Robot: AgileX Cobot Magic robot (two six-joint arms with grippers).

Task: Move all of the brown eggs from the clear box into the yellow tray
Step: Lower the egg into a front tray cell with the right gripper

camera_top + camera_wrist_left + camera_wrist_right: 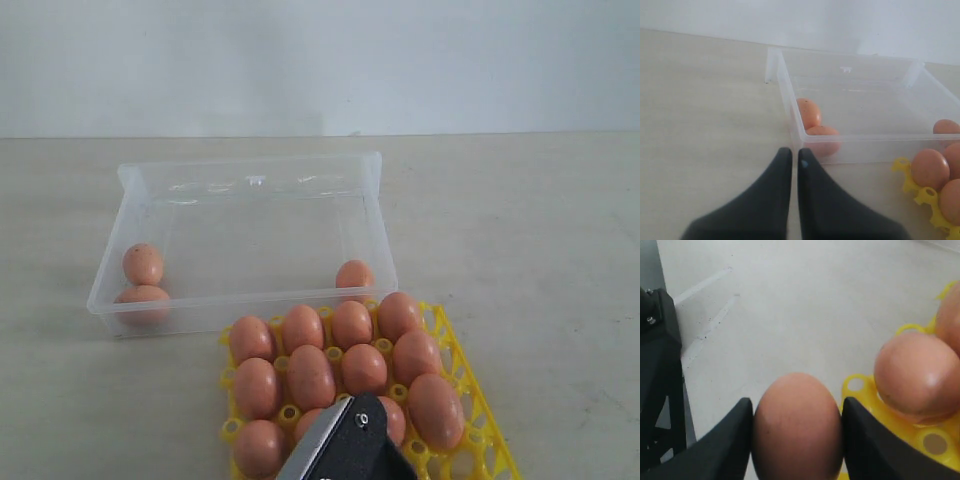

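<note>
Beige tabletop (80,400), white wall (320,60) — right fingers (870,445) clamp a brown egg (797,427), left fingers (775,200) closed.

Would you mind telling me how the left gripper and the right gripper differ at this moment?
The left gripper is shut and empty; the right gripper clasps a brown egg. The left one is near the clear box; the right one is by the yellow tray. Both are black.

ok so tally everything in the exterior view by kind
brown eggs: 15 showing, more may be hidden
clear box: 1
yellow tray: 1
total: 17
</note>
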